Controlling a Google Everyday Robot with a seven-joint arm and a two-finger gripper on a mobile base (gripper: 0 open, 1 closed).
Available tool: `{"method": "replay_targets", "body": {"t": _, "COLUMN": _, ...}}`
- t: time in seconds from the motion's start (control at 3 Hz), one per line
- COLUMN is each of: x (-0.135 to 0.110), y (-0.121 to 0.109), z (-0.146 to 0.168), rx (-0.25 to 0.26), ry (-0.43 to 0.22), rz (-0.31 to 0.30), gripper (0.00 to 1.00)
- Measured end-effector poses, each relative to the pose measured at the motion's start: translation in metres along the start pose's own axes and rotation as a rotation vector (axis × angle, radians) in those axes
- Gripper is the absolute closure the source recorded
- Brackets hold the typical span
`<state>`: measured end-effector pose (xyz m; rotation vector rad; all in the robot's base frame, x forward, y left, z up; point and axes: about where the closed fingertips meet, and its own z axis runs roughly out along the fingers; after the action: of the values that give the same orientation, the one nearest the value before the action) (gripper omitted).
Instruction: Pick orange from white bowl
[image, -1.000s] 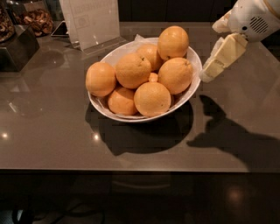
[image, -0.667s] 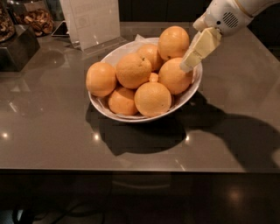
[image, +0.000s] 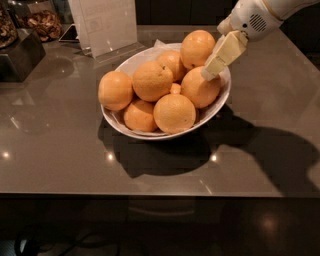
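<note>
Swung in from beyond the rim 1 second ago, the gripper (image: 214, 67) now hangs over the white bowl (image: 131, 56), tip against the right-hand orange (image: 197, 92); it is spread wide open; a grasp looks close.

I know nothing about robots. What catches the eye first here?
A white bowl heaped with bright oranges sits in the middle of the dark counter. The robot's pale hand hovers at the upper right, its tip by the right-hand orange.
</note>
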<state>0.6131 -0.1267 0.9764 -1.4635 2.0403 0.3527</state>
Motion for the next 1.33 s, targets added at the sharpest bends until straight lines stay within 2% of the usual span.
{"method": "replay_targets", "body": {"t": 0.33, "x": -0.0303, "y": -0.0099, "z": 0.0255, "rx": -0.032, "ry": -0.034, "rz": -0.031, "gripper": 0.0}}
{"method": "replay_targets", "body": {"t": 0.67, "x": -0.0309, "y": -0.01, "z": 0.0257, "rx": -0.032, "ry": -0.035, "rz": -0.031, "gripper": 0.0}}
{"method": "replay_targets", "body": {"t": 1.0, "x": -0.0309, "y": -0.01, "z": 0.0258, "rx": -0.032, "ry": -0.035, "rz": -0.031, "gripper": 0.19}}
{"method": "replay_targets", "body": {"t": 1.33, "x": -0.0309, "y": -0.01, "z": 0.0258, "rx": -0.032, "ry": -0.035, "rz": -0.031, "gripper": 0.42}}
